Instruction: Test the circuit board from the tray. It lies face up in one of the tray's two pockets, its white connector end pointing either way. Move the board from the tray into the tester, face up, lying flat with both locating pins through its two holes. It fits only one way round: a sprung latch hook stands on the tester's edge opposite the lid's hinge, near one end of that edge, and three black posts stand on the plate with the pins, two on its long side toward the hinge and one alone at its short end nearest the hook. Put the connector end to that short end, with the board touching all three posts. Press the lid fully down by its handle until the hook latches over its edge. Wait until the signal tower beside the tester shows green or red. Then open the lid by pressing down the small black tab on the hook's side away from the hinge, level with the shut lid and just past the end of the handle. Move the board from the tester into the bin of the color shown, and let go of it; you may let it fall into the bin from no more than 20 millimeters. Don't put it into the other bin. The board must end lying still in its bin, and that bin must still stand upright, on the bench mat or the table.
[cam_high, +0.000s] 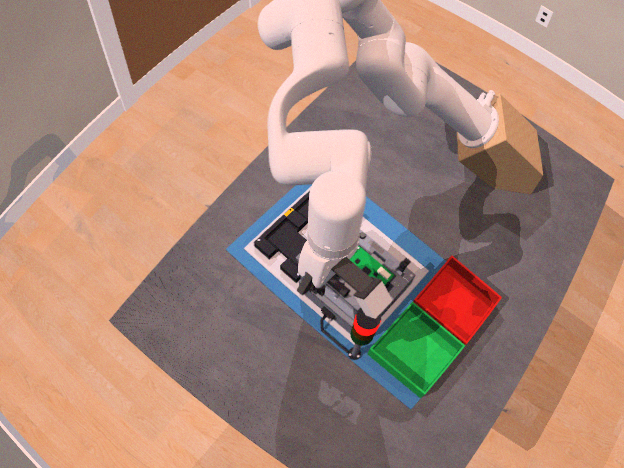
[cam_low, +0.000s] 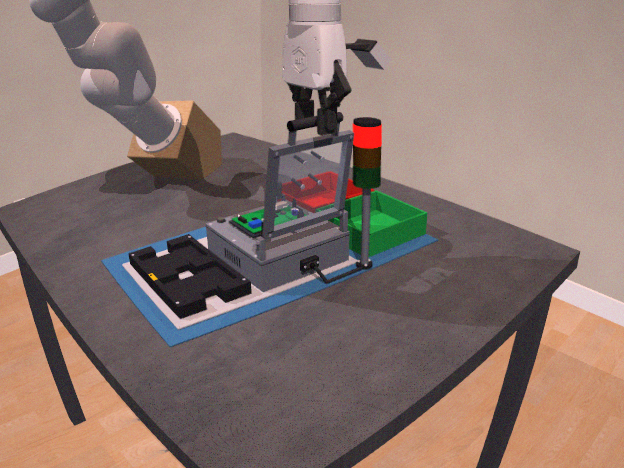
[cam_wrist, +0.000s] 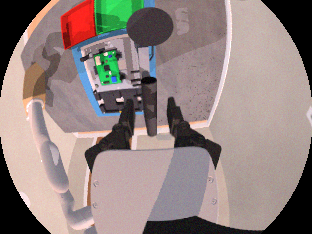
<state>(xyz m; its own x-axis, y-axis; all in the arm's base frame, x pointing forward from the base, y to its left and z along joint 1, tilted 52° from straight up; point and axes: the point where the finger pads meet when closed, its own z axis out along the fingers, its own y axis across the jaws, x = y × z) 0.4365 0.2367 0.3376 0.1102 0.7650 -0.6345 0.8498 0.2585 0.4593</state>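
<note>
One green circuit board (cam_low: 262, 217) lies face up on the plate of the grey tester (cam_low: 282, 251), under the raised lid (cam_low: 308, 176). Small parts dot its surface, a blue one (cam_low: 255, 223) near the end toward the tray and a white connector (cam_high: 385, 273) at the end toward the bins. From the wrist view the board (cam_wrist: 107, 68) shows as a small green rectangle far below.

The lid stands nearly upright on its hinge, a grey frame around a clear pane with short pins on it. Its black handle bar (cam_low: 302, 122) runs along the top edge. The jaws of the gripper (cam_low: 322, 108) stand apart on either side of that bar, gripping nothing; in the wrist view the bar (cam_wrist: 151, 104) sits between the two dark fingers without either pressing it.

Beside the tester the signal tower (cam_low: 366, 151) shows red in its top band. A red bin (cam_high: 458, 297) and a green bin (cam_high: 417, 348) stand side by side, touching, at the end of the blue mat (cam_low: 176, 329). The black tray (cam_low: 186, 274) sits at the mat's other end with both pockets vacant. All of it rests on the dark desk (cam_low: 302, 372).
</note>
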